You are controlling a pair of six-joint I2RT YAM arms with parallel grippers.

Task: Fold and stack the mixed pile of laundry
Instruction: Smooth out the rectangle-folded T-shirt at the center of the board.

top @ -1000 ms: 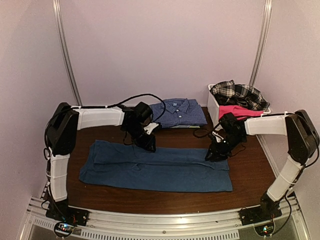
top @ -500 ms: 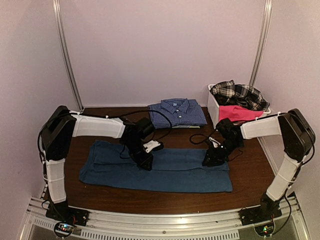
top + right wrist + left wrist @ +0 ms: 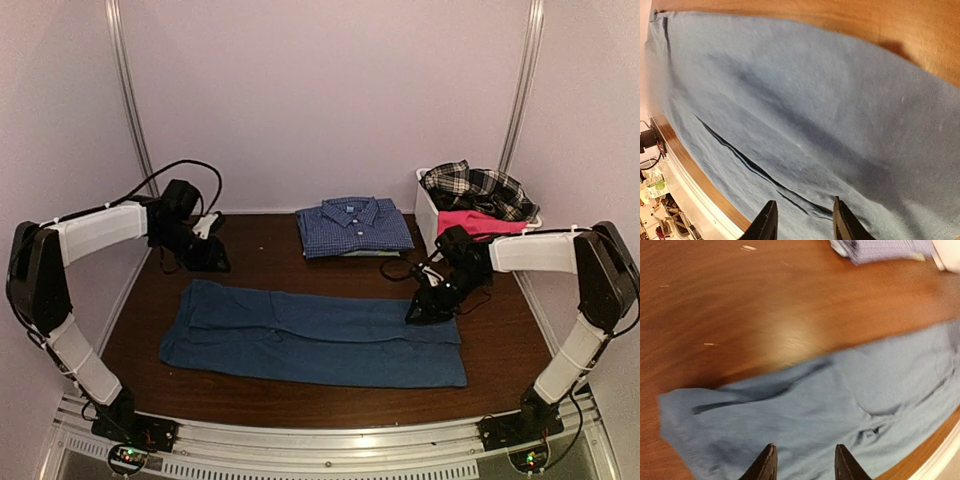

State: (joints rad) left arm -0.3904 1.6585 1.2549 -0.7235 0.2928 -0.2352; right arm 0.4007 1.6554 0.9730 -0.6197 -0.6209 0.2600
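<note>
A dark brown wooden surface (image 3: 500,340) fills the floor of the enclosure, its grain glossy with a soft glare patch in the left wrist view (image 3: 765,305). A few small white specks (image 3: 748,247) lie on the bare wood there. A white rectangular plastic bin (image 3: 427,222) stands at the far right corner of the surface, close to the right wall. Behind it rises a plain pale lilac back wall (image 3: 320,100). Two slim silver metal rails, left (image 3: 133,110) and right (image 3: 519,90), lean up along that wall. A slotted aluminium frame (image 3: 330,445) runs along the near edge.
</note>
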